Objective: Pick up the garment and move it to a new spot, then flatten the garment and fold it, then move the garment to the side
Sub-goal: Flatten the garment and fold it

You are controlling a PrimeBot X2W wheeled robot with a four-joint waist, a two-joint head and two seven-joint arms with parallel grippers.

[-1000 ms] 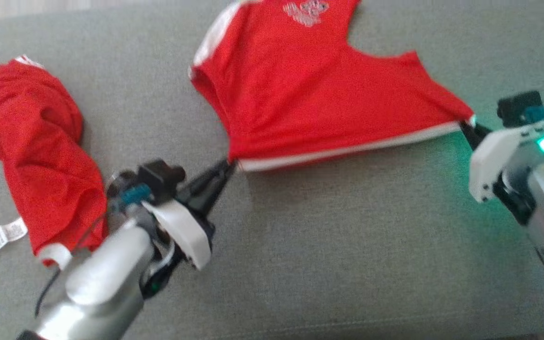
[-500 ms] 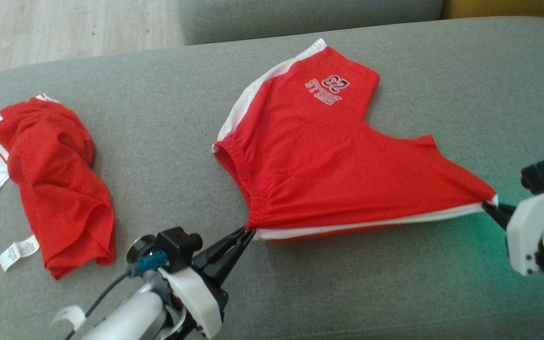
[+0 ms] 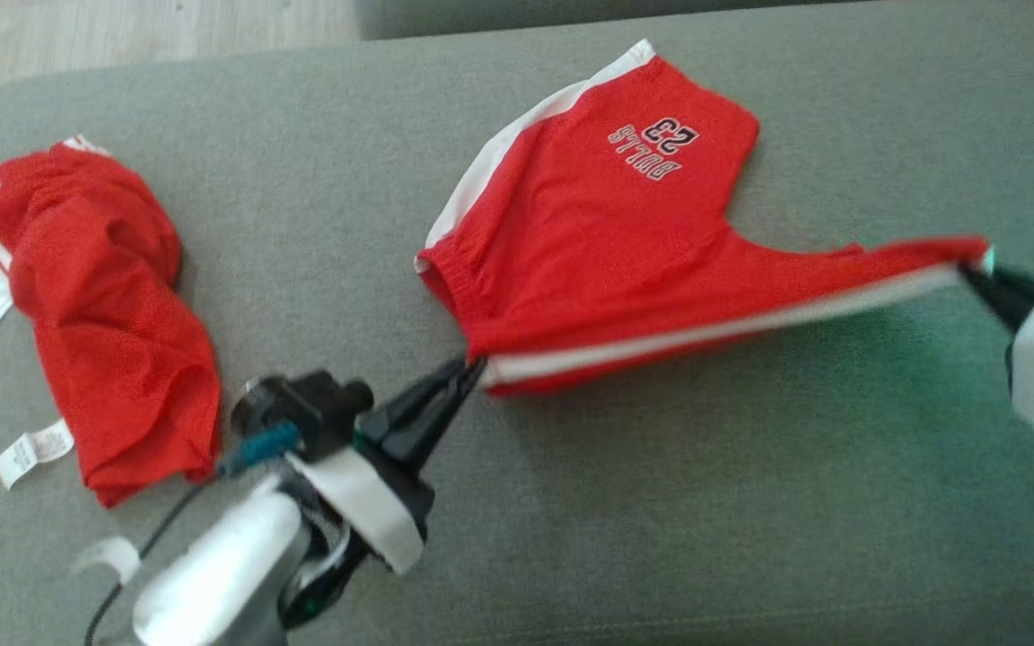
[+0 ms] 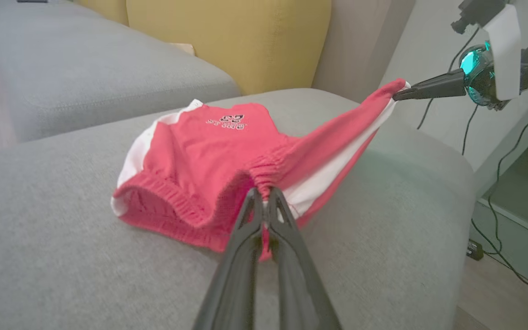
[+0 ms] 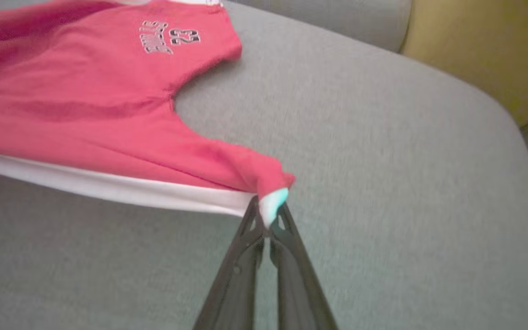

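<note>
The garment (image 3: 607,251) is a pair of red shorts with white side stripes and a printed "23", spread on the grey sofa seat (image 3: 661,502). My left gripper (image 3: 472,366) is shut on the waistband corner at its near left. My right gripper (image 3: 975,269) is shut on the white-striped leg hem at the right, lifted a little off the cushion. The near edge is stretched taut between both grippers. In the left wrist view the left gripper (image 4: 264,195) pinches the gathered waistband of the garment (image 4: 200,156). In the right wrist view the right gripper (image 5: 268,215) pinches the hem tip of the garment (image 5: 85,110).
A second red garment (image 3: 104,314) with white trim and a label lies crumpled on the seat at the far left. Wooden floor (image 3: 122,31) shows beyond the seat's far left corner. A yellow cushion (image 4: 227,41) stands behind the seat. Cables (image 4: 497,183) hang off the sofa's right end.
The right gripper has pulled the leg hem further right and up, stretching the near edge tighter. The head camera has shifted between frames. The left gripper keeps its hold on the waistband.
</note>
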